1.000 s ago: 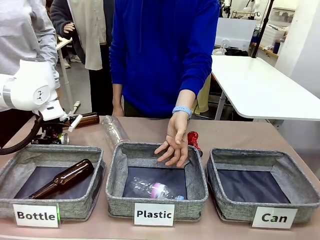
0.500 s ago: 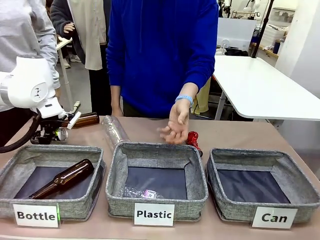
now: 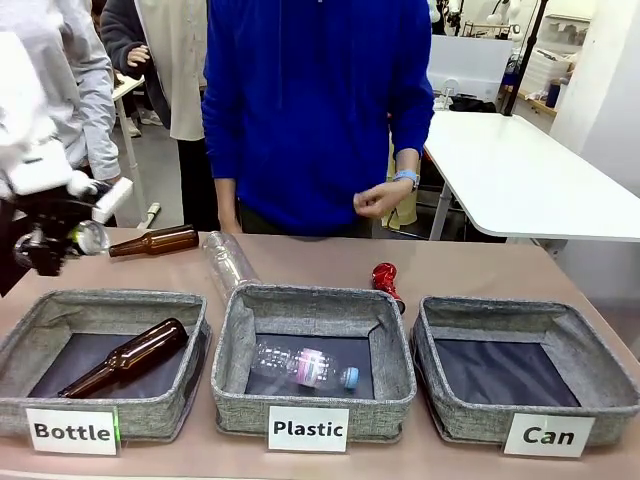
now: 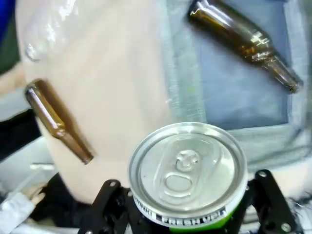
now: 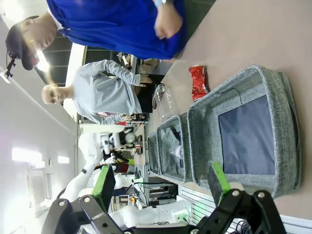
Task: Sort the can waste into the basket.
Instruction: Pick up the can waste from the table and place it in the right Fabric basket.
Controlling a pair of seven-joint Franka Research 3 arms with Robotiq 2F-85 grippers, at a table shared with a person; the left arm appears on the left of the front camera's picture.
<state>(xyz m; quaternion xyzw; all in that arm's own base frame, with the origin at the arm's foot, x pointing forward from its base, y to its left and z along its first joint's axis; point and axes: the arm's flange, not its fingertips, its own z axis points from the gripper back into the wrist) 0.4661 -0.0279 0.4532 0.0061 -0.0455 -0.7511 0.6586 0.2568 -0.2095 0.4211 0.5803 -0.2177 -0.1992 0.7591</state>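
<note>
Plastic basket point(image 3: 310, 297) sits between the held can point(image 4: 187, 170) and Can basket point(image 3: 500, 306).

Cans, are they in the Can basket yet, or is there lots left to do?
Nothing is done yet: the Can basket holds no cans. In hand: the left gripper is shut on the silver-topped can, up over the table's left end. Left to do: drop that can in, then fetch the red can lying behind the Plastic basket.

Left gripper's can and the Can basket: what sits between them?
Front view: the Bottle basket and Plastic basket sit between the can in the left gripper and the Can basket.
</note>
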